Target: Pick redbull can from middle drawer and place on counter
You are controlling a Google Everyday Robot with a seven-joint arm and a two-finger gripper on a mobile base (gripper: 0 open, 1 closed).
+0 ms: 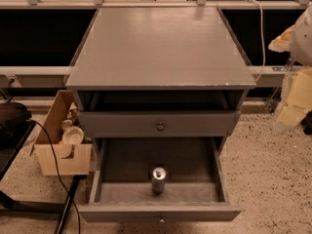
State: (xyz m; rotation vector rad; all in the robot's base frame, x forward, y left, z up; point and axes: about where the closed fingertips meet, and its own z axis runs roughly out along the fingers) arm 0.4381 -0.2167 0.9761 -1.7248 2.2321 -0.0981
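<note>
The redbull can (158, 180) stands upright near the front middle of the open middle drawer (187, 161), its shiny lid facing up. The drawer is pulled out toward me, low in the view. The counter (161, 48) is the broad grey top of the cabinet above it, with pale chips along its front edge. My gripper (296, 99) shows as a pale, blurred shape at the right edge of the view. It is far to the right of the cabinet and well above the can, and it touches nothing.
A closed drawer front with a round knob (160, 126) sits above the open drawer. A cardboard box (62, 145) with cups stands on the floor to the left, beside a black stand and its cable (53, 165). A white cable (262, 38) hangs at the back right.
</note>
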